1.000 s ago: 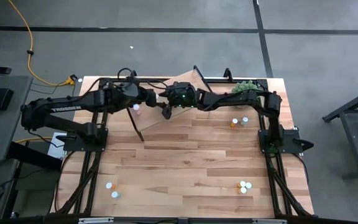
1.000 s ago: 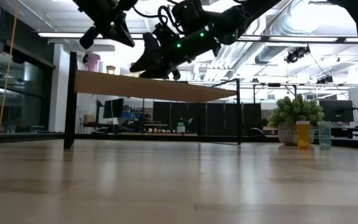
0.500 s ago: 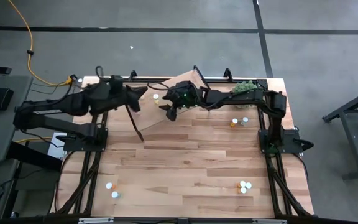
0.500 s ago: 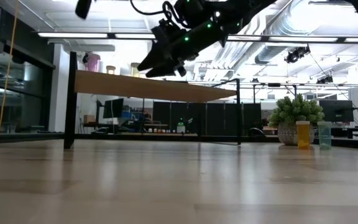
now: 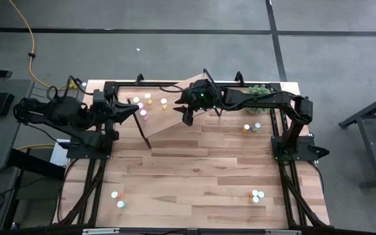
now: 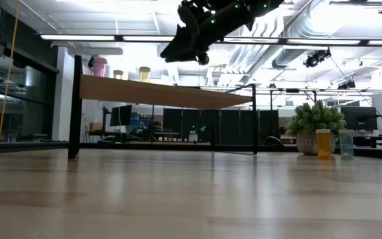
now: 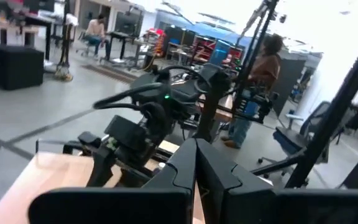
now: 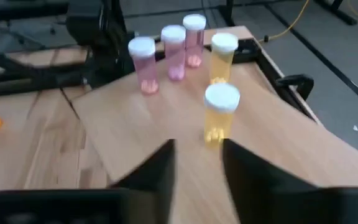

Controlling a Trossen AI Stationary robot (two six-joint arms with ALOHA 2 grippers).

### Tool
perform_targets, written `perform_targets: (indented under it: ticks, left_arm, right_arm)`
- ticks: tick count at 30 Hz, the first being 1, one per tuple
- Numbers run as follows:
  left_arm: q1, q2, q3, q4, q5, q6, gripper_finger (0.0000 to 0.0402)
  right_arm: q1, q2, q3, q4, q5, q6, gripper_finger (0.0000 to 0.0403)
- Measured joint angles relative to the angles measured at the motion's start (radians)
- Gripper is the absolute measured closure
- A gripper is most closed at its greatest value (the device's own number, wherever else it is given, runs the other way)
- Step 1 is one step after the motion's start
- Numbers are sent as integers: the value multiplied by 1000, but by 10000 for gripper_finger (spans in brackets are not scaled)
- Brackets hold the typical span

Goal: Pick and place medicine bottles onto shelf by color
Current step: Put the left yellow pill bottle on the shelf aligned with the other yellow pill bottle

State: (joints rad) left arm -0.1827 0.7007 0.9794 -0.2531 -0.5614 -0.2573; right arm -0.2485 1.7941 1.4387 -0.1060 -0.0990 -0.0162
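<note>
While right gripper (image 5: 185, 116) hovers part-open, empty over shelf (image 5: 175, 111), pink bottles (image 8: 166, 56) beyond, plant (image 6: 316, 119) aside.

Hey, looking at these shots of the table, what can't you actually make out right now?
- Small white-capped bottles near the table's front: too small in the high view to tell body colours.
- Light-wood shelf on black legs: its top is hidden in the low view, seen edge-on; only bottle tops show.
- Right gripper: blurred in its wrist view; nothing visible between the fingers.
- Left gripper: fingers shut, cover the lower part of its wrist view, hiding part of the table.
</note>
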Motion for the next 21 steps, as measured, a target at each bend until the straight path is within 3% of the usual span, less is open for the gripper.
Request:
perform_targets:
  ticks: [2,4,9,21]
  left_arm:
    - [-19,-1,0,14,-10,38,401]
    - [-28,-1,0,30,-11,59,401]
    - [-31,-1,0,40,-11,70,401]
    - [-30,-1,0,41,-11,69,401]
  right_arm:
    - [0,12,1,20,-1,31,360]
    - [0,30,0,26,1,43,389]
    - [-1,76,18,-27,71,92,399]
    - [-14,230,245,-235,104,38,402]
